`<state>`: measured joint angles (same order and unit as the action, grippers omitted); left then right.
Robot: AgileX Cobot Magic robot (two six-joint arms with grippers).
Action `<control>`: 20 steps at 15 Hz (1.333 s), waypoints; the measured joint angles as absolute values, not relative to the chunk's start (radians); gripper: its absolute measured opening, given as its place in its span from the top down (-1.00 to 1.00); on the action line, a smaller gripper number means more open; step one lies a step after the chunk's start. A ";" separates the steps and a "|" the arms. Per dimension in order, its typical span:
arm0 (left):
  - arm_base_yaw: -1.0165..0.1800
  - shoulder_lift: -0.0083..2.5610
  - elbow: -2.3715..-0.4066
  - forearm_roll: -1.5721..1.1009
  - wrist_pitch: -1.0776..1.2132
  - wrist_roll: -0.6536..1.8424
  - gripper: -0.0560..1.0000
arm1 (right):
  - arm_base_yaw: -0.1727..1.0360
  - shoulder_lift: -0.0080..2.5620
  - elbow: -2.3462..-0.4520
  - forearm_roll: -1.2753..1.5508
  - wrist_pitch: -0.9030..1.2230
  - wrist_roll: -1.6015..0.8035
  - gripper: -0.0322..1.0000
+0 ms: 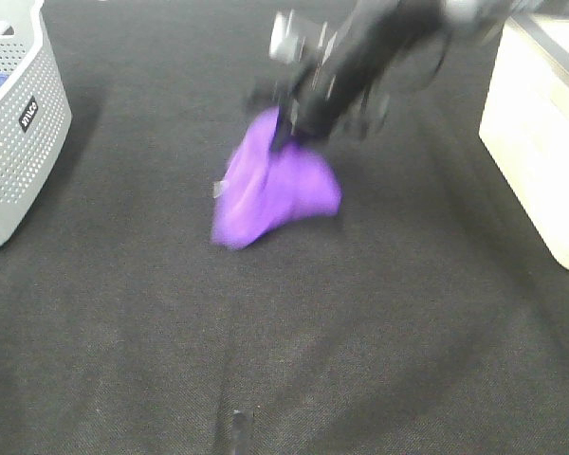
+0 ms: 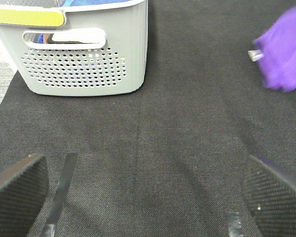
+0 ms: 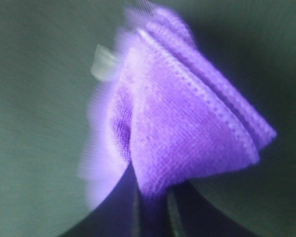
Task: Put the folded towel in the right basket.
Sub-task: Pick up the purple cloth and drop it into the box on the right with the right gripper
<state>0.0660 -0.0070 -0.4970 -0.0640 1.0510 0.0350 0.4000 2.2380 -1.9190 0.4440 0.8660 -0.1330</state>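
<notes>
The purple folded towel (image 1: 270, 185) hangs from my right gripper (image 1: 286, 131), which is shut on its top edge and holds it above the black mat, blurred by motion. In the right wrist view the towel (image 3: 187, 133) fills the frame, pinched between the fingers at the bottom. It also shows in the left wrist view (image 2: 283, 49) at the far side. The right basket (image 1: 545, 123) is cream-coloured and stands at the right edge. My left gripper (image 2: 143, 197) is open and empty low over the mat; none of it shows in the exterior view.
A grey perforated basket (image 1: 14, 123) stands at the left edge; it also shows in the left wrist view (image 2: 84, 49), with something blue inside. The black mat (image 1: 360, 332) covers the table.
</notes>
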 joint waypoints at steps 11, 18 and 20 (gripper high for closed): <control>0.066 -0.007 -0.497 -0.064 1.051 0.035 -0.98 | -0.179 1.990 -2.117 0.165 0.901 -0.105 0.81; 0.066 -0.007 -0.497 -0.064 1.051 0.035 -0.98 | -0.258 2.087 -2.117 0.008 0.998 -0.078 0.78; 0.066 -0.007 -0.497 -0.064 1.051 0.035 -0.98 | -0.258 2.094 -2.117 0.000 1.004 -0.076 0.49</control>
<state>0.0660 -0.0070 -0.4970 -0.0640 1.0510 0.0350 -0.2580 2.0940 -2.1170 0.0000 1.0040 -0.0760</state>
